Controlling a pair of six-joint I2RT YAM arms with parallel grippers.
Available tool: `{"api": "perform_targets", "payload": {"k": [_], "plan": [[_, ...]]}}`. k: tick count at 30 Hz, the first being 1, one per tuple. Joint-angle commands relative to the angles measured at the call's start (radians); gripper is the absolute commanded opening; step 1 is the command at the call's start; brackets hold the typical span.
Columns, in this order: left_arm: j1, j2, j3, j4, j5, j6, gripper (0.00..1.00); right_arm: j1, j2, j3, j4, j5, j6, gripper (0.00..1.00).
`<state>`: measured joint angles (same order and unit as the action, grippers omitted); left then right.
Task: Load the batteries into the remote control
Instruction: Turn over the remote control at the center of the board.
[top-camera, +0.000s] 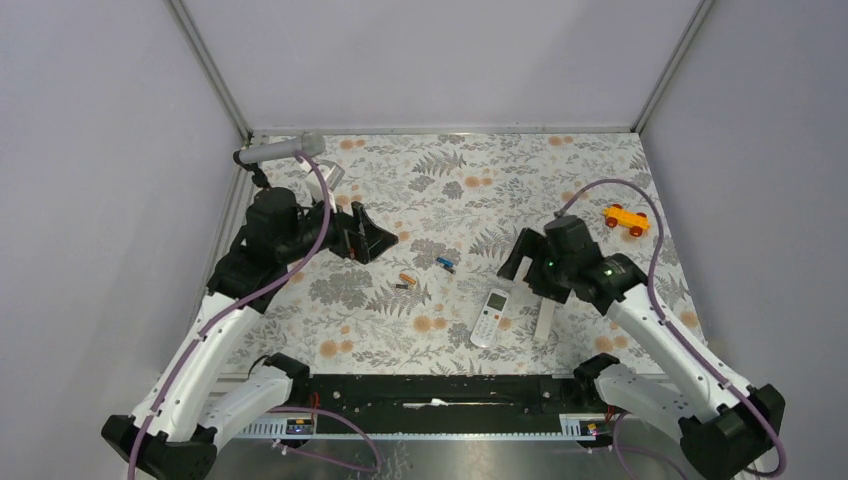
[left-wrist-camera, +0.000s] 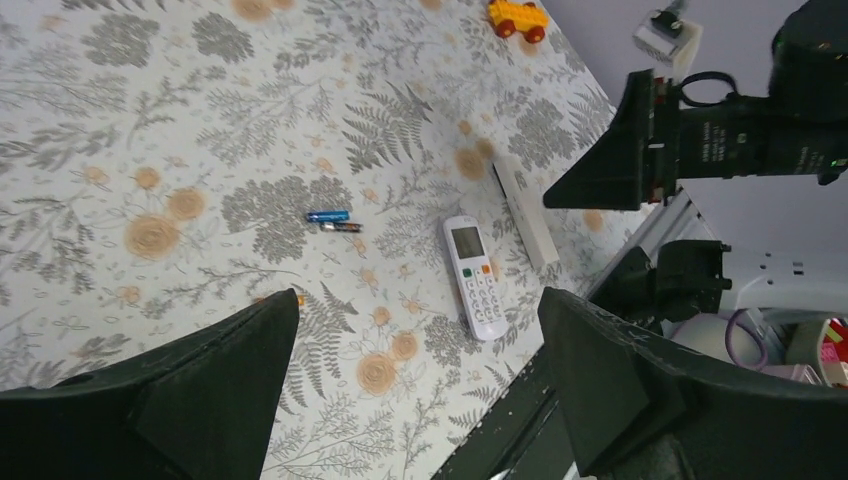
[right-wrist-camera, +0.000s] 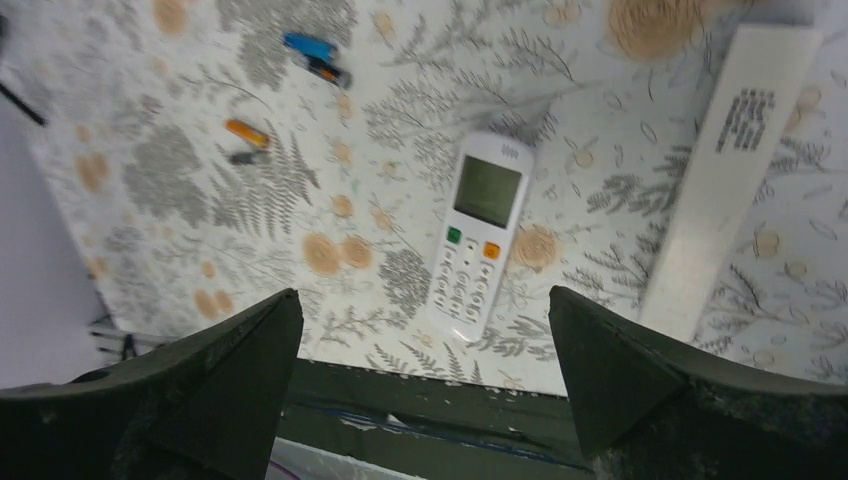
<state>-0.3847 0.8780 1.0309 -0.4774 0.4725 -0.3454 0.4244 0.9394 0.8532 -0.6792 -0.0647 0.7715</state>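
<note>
One orange battery (top-camera: 406, 279), one blue battery (top-camera: 444, 263), near face-up remote control (top-camera: 490, 317)

top: high at the near edge, looks down on the whole table (top-camera: 560, 190) | left wrist: looks down, far off | right wrist: looks down, closer | all three share the remote (top-camera: 491, 316)

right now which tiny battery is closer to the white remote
The tiny blue cylinder battery; it lies closer to the white oblong plastic remote control than the orange-brown battery, which sits farther left.
</note>
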Motion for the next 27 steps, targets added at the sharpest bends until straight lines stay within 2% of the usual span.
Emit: {"api": "perform_targets", "payload": {"k": [1, 6, 12, 16, 21, 24, 27], "plan": [[-0.046, 0.007, -0.032, 0.047, -0.002, -0.016, 0.99, 0.178, 0.054, -0.035, -0.107, 0.264, 0.198, 1.0], [-0.089, 0.031, -0.058, 0.056, -0.05, -0.056, 0.99, 0.31, 0.135, -0.079, -0.07, 0.326, 0.324, 1.0], [-0.1, 0.031, -0.089, 0.067, -0.104, -0.093, 0.99, 0.362, 0.245, -0.097, 0.006, 0.35, 0.38, 0.95], [-0.1, 0.003, -0.124, 0.12, -0.099, -0.105, 0.99, 0.378, 0.348, -0.075, 0.071, 0.382, 0.401, 0.87], [-0.103, -0.049, -0.174, 0.185, -0.103, -0.117, 0.99, 0.384, 0.466, -0.004, 0.025, 0.441, 0.395, 0.88], [-0.129, -0.064, -0.204, 0.184, -0.16, -0.105, 0.99, 0.384, 0.5, 0.022, -0.023, 0.46, 0.414, 0.93], [-0.191, -0.053, -0.233, 0.186, -0.227, -0.112, 0.99, 0.383, 0.481, -0.004, 0.054, 0.446, 0.388, 0.96]]}}
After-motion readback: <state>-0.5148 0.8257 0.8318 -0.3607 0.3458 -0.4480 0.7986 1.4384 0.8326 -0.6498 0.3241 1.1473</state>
